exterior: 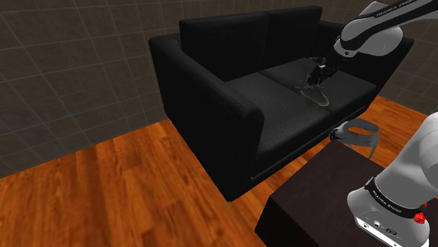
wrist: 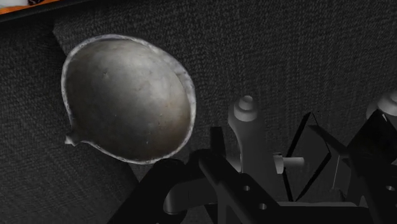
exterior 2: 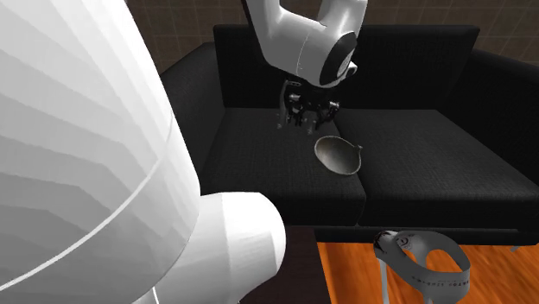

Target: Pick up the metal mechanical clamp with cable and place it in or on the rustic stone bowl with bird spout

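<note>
The clamp (wrist: 244, 121), dark with pale grey knobs and a small pin, sits pinched in the black claw (exterior 2: 304, 121), near the grey bowl (wrist: 127, 95) on the sofa (wrist: 305, 51).

A black fabric two-seat sofa (exterior: 210, 105) stands on a reddish-brown wooden plank floor (exterior: 105, 182). Behind it rises a dark grey tiled wall (exterior: 70, 63).

You have the bowl (exterior: 314, 93) on the sofa (exterior: 210, 105) seat | clamp (wrist: 245, 114) in gripper (exterior 2: 303, 121), above seat, just beside bowl | stand (exterior: 316, 200) before sofa
</note>
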`<state>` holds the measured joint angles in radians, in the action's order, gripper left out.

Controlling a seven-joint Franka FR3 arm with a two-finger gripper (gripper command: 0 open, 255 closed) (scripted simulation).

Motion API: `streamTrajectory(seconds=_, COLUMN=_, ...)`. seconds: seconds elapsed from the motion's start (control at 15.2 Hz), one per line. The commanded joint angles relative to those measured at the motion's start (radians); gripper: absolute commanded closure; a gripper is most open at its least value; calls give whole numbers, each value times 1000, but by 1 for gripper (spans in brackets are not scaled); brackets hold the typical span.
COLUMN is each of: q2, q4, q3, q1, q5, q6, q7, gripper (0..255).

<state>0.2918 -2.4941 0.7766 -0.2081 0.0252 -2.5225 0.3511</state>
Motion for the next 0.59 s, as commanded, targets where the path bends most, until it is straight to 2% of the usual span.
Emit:
streamTrajectory(seconds=0.0, q2=-52, q4=36, q3=72, q1=-29, q5=59, q6=-3, q7=93, gripper=255)
streamTrajectory(seconds=0.2, q2=-157, q4=106, q3=190, q1=-87, q5=199, q6=9, q7=259, gripper=255)
streamTrajectory(seconds=0.33, q2=-256, q4=164, q3=261, q1=-117, q5=338, q6=37, q7=398, gripper=255)
streamTrajectory(seconds=0.4, q2=-316, q4=196, q3=286, q1=-118, q5=420, q6=60, q7=474, gripper=255)
streamTrajectory(seconds=0.53, q2=-440, q4=266, q3=292, q1=-73, q5=575, q6=119, q7=612, gripper=255)
